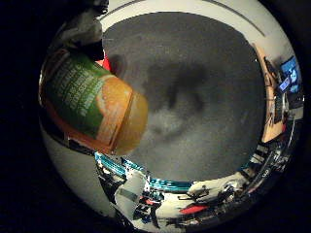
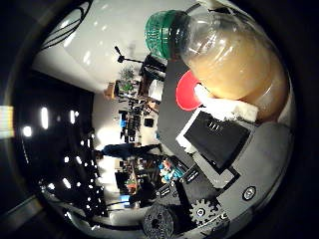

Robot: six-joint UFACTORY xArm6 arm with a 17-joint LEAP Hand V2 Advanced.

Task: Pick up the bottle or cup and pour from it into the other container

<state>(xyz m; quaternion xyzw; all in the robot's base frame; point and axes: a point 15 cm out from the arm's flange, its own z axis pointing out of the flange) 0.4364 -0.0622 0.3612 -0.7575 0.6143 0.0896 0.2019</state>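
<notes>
A clear bottle with a green cap and orange liquid lies close against my palm in the right thumb side palm view. My right hand shows white and black fingers curled against its side. The right little finger side palm view shows the bottle's green label and orange body held above the grey table. A red cup shows just past the bottle, partly hidden by it and by my fingers. A bit of the red cup also shows by the bottle.
The grey table top spreads under the hand, with the hand's shadow on it. Room furniture and screens lie beyond the table's edge. Ceiling lights and clutter show in the right thumb side palm view.
</notes>
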